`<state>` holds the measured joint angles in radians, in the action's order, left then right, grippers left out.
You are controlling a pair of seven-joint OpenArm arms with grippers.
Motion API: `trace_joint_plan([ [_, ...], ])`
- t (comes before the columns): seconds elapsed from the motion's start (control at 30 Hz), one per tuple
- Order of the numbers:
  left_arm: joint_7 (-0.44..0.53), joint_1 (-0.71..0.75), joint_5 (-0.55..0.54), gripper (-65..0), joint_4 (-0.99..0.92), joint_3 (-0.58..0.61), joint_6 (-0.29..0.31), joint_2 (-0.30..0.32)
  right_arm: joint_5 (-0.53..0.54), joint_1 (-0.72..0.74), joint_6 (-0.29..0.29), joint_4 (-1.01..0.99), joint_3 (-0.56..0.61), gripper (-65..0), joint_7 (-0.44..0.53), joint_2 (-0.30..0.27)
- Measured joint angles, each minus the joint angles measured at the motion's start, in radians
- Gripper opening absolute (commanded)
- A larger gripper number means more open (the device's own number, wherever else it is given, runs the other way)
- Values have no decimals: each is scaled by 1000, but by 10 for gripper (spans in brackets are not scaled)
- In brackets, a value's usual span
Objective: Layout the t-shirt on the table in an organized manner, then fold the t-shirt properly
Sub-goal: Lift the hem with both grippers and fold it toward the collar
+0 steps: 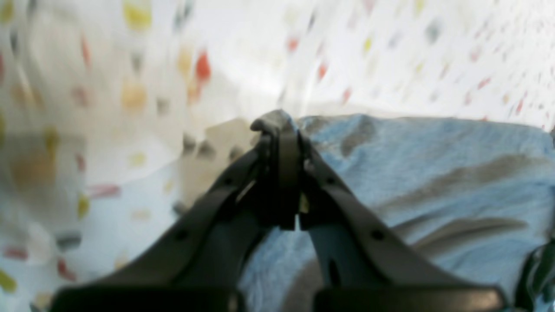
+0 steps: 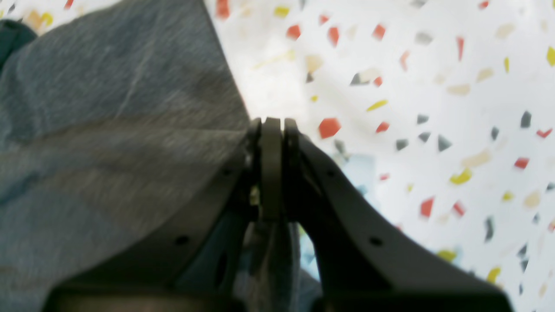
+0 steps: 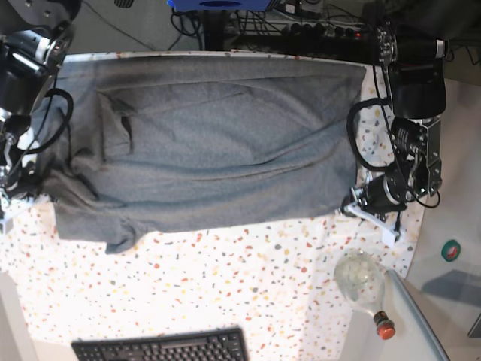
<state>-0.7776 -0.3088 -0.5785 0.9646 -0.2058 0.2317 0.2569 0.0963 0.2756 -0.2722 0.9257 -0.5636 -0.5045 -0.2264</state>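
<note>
The grey t-shirt (image 3: 218,143) lies spread wide across the far half of the speckled table (image 3: 248,278), with wrinkles and a bunched sleeve at its left end. My left gripper (image 3: 352,201) sits at the shirt's near right corner. In the left wrist view the left gripper (image 1: 281,130) is shut, with a fold of the t-shirt (image 1: 433,173) pinched at its tip. My right gripper (image 2: 272,128) is shut on the edge of the t-shirt (image 2: 108,130), a strip of cloth showing between its fingers. In the base view the right arm (image 3: 19,177) stands at the shirt's left end, its fingertips hidden.
A clear glass bottle with a red cap (image 3: 364,282) lies near the table's near right corner. A black keyboard (image 3: 161,347) sits at the near edge. Cables and equipment (image 3: 301,22) line the far side. A green roll (image 3: 452,250) lies off the table at right.
</note>
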Motion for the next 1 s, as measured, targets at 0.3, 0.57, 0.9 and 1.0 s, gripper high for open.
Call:
trace_joint_plan([
  [0.3,1,-142,3,-650,2,138,0,17,-1,85,0,-193,135,-650,248,-87],
  [0.57,-5,-159,-2,-650,5,185,0,7,0,106,-5,-227,247,-650,479,-113],
  [0.9,-4,-166,-4,-650,7,183,-6,13,-1,113,-5,-256,363,-650,582,-135],
  [1.0,0,-159,-4,-650,7,183,-6,15,2,127,-11,-328,407,-650,604,-149],
])
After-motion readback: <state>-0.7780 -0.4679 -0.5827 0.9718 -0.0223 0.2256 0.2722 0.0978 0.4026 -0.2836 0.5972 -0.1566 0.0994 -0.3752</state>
